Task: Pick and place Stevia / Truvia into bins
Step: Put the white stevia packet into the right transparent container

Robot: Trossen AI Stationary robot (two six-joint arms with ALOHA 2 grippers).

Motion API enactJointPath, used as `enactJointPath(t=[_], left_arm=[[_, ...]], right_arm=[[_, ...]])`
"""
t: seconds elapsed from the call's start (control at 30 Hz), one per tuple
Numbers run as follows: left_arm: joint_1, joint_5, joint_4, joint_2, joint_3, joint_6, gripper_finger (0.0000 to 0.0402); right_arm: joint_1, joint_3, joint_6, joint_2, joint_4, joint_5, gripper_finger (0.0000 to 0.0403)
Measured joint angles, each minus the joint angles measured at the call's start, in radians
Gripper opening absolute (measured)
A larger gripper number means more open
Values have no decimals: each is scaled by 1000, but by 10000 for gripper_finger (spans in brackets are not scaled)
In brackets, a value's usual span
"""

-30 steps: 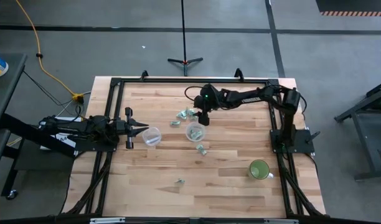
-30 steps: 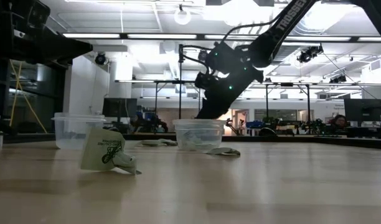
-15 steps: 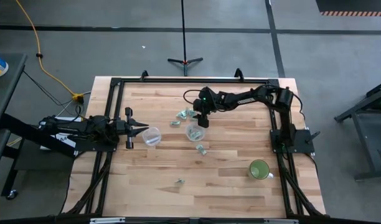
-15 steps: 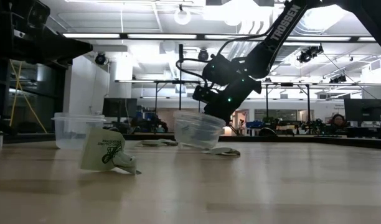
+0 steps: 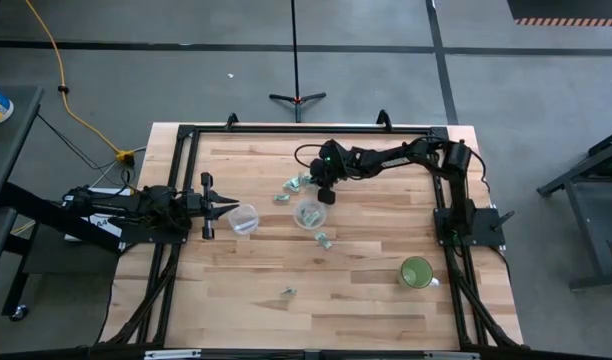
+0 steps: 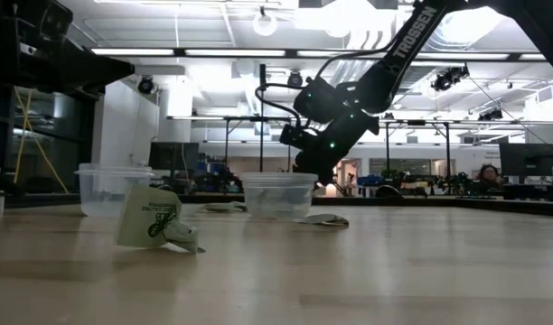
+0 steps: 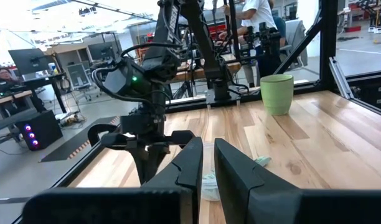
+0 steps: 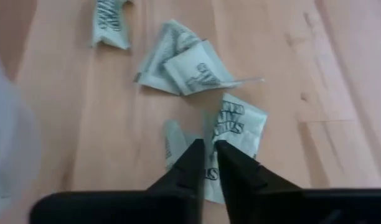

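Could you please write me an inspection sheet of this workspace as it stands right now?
Surface: bare wooden table, dark frame rails along its edges.
Job's things: two clear cups, one mid-table, one nearer the left arm. Sachets: a cluster below the right gripper, one beside the mid-table cup, one alone toward the front.
Clutter: green cup at the right front.
Grippers: right gripper over the cluster, fingers nearly together, nothing held; left gripper waits at the left edge, fingers partly open, empty.
Cables: yellow cable on the floor at left.
Surroundings: stand behind the table; people at desks in the room beyond.
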Motion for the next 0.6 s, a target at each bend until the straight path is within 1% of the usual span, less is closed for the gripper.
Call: enactJointPath(t=[0.03,0.1,0.27,0.37,0.47,0.53,0.6], left_arm=[[0,0,0,0,0,0,79],[0,0,0,0,0,0,79],[0,0,0,0,0,0,79],[0,0,0,0,0,0,79],[0,0,0,0,0,0,79],[0,0,0,0,0,0,79],[0,0,0,0,0,0,79]], right_arm=[[0,0,-7,0,0,6,13],[0,0,-19,0,6,17,4],[0,0,-19,-20,14,23,14],[0,0,-21,-73,2,47,4],[1,0,-33,-141,-25,68,4],[1,0,-30,-189,-47,62,4],[8,0,-12,-229,-86,25,1]])
